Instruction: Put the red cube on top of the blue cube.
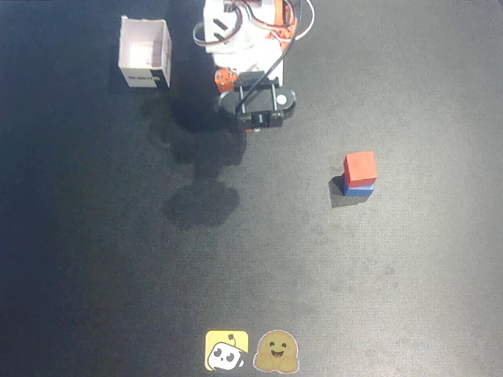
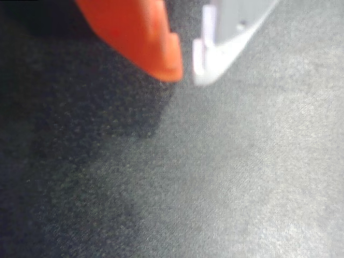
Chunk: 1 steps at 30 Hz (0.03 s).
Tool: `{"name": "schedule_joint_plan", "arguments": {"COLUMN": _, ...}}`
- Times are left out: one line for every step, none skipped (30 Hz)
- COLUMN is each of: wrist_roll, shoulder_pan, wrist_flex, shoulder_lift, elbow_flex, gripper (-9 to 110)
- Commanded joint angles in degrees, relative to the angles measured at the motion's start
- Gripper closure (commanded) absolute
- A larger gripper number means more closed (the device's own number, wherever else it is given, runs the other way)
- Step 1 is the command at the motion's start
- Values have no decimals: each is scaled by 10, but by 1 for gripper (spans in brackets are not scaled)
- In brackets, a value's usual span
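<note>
Gripper (image 2: 187, 75) is at the top of my wrist view — fingers nearly together, gripping nothing. Well away from it, I'm seeing the red cube (image 1: 360, 167) sitting on the blue cube (image 1: 360, 189). I'm calling the stacking done — nothing looks left to do.

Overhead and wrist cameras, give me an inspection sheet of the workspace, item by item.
Surface: dark mat, bare apart from shadows near the arm.
Job's things: red cube sits on top of the blue cube, right of centre in the overhead view.
Clutter: open white box at upper left; two stickers at the bottom edge.
Gripper: gripper holds nothing, fingertips nearly together, folded back near the arm's base, far from the cubes.
Cables: wires looped at the arm's base.
Surroundings: nothing seen beyond the mat.
</note>
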Motion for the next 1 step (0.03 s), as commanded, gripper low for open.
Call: {"name": "schedule_joint_plan", "arguments": {"wrist_roll": 4, "shoulder_pan": 4, "wrist_flex": 2, "shoulder_lift": 5, "elbow_flex": -3, "gripper": 101}}
